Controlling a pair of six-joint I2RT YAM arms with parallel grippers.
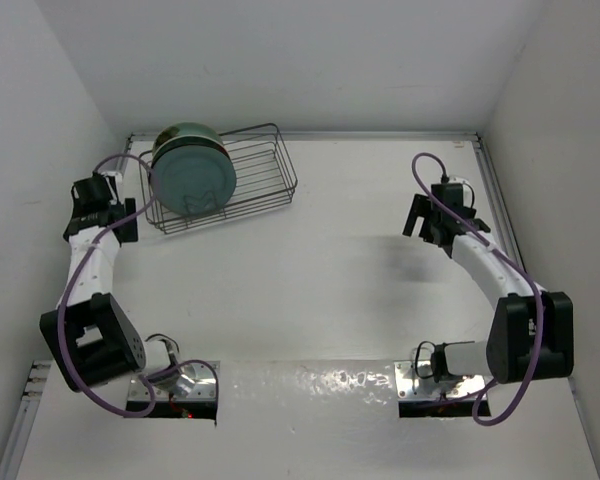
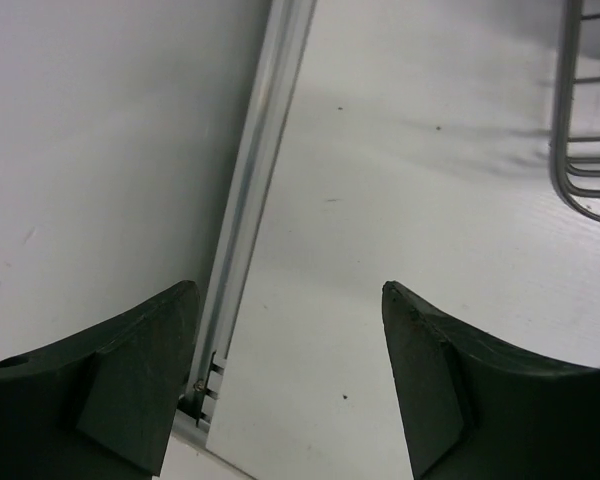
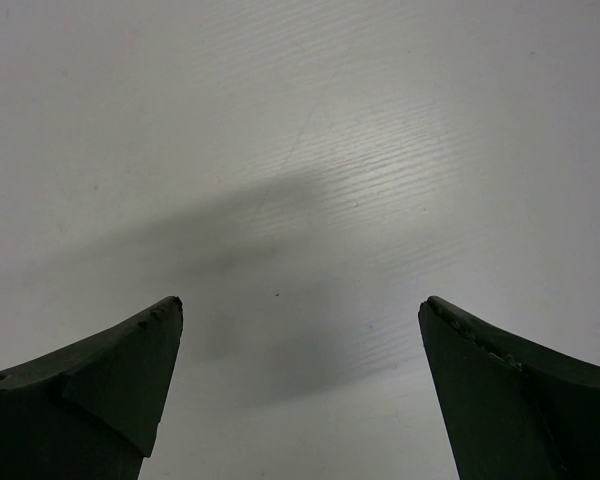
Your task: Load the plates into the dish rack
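The dish rack stands at the back left of the table. Plates stand upright in its left end: a dusty blue-teal plate in front and a pale mint-green plate behind it; any others are hidden between them. My left gripper is open and empty, left of the rack and close to the left wall; its wrist view shows bare table and a corner of the rack at the upper right. My right gripper is open and empty over bare table at the right.
A metal rail runs along the foot of the left wall, just beside my left fingers. White walls close in the table at the left, back and right. A reflective strip lies between the arm bases at the near edge.
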